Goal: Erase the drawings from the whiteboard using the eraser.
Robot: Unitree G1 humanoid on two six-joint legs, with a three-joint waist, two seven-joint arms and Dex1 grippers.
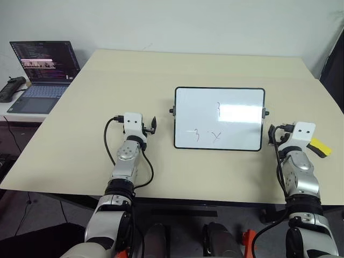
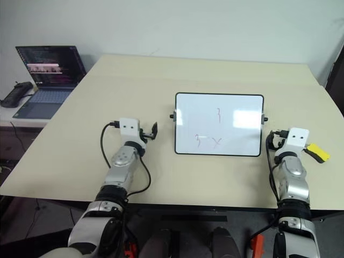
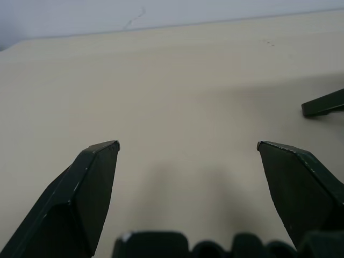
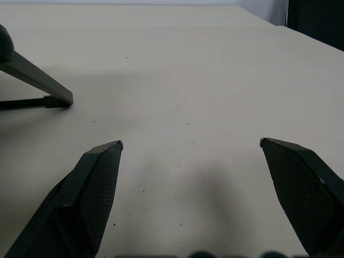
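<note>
Two pairs of my black fingers stand spread wide with nothing between them. My left gripper [image 3: 188, 145] hangs just above bare tabletop; in the left wrist view a dark foot of the whiteboard's stand shows off to one side. My right gripper [image 4: 191, 144] is likewise parted and empty over the table [image 1: 97, 107], and its wrist view catches the board's thin stand leg and a round side knob at the edge.

From the head views, the whiteboard [image 1: 219, 118] sits propped on the table between my two arms, nearer my right one. The drawings [image 1: 207, 135] on it read as a "3" and an "x" low on the board, with a small bracket-like squiggle higher up beside a bright glare patch. No brand or label is legible on the board.

The eraser [image 1: 321, 147], a small yellow block, lies on the table just beside my right wrist on its outer side, apart from the board; neither wrist view takes it in.

Off the table's far left corner a laptop [image 1: 40, 75] stands open, its screen showing lines of text too small to read, with a dark object [image 1: 12, 88] beside it.
</note>
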